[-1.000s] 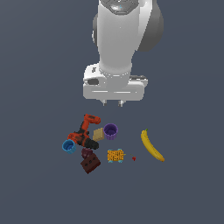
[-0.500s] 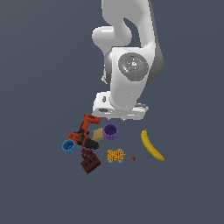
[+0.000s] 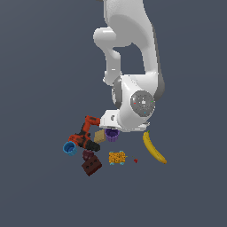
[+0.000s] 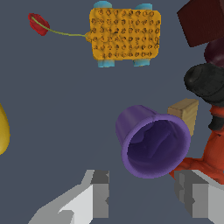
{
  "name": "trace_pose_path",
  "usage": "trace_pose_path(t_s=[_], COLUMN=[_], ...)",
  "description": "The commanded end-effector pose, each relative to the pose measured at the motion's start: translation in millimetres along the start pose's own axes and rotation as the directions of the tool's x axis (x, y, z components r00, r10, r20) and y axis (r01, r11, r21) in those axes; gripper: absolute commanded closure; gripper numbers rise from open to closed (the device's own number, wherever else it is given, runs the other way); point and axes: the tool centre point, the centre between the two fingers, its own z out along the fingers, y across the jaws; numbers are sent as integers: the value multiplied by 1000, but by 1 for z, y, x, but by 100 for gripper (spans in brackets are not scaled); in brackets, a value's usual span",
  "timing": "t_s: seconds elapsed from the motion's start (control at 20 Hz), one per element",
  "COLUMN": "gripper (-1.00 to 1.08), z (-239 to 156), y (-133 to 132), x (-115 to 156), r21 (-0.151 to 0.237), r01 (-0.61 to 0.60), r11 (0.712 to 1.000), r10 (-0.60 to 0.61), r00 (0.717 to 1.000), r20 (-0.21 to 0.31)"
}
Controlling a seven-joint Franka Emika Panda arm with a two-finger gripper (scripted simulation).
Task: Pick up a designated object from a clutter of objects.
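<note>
Purple smooth-walled round plastic cup (image 4: 153, 142), its mouth turned up toward the wrist camera, sits just ahead of the claw (image 4: 142, 199), whose two grey fingers (image 4: 94, 197) stand spread apart with nothing between them; the cup's rim lies nearer the finger on the drill side. In the exterior view the same purple cup (image 3: 112, 134) peeks out from under the white arm's wrist housing (image 3: 133, 106), near the centre of a small cluster on the dark grey tabletop (image 3: 44, 66). Taking the purple cup as the clock centre in that exterior view: a tan wooden block (image 3: 99, 135) sits just beside it at nine o'clock, and a red and black power drill (image 3: 84, 136) lies beyond the block. A small blue cup (image 3: 69, 148) sits at about eight o'clock, at the drill's far end. A dark red brick (image 3: 91, 164) lies at about seven o'clock. An orange-yellow dimpled toy with pale blue wheels (image 3: 117, 157) sits at six o'clock, trailing a thin cord to a small red tab (image 3: 135, 160). A yellow banana (image 3: 153, 148) lies at about four o'clock, apart from the rest.
</note>
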Motion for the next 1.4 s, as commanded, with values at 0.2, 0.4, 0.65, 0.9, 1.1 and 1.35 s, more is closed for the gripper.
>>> trace_pose_path(t_s=[0.2,0.4,0.65,0.9,1.1,1.35], gripper=[-20,-20,-20,-20,108,108], z=[20,20,33,49,50,50], y=[-6,-6,-6,-6,-6,-6], x=[3,3,2,1,1,1], r21=[-20,-19,-20,-20,-20,-20], r01=[-1,-1,-1,-1,-1,-1], r11=[1000,1000,1000,1000,1000,1000], r10=[2,1,1,1,1,1], r00=[1000,1000,1000,1000,1000,1000], r20=[27,27,28,28,28,28])
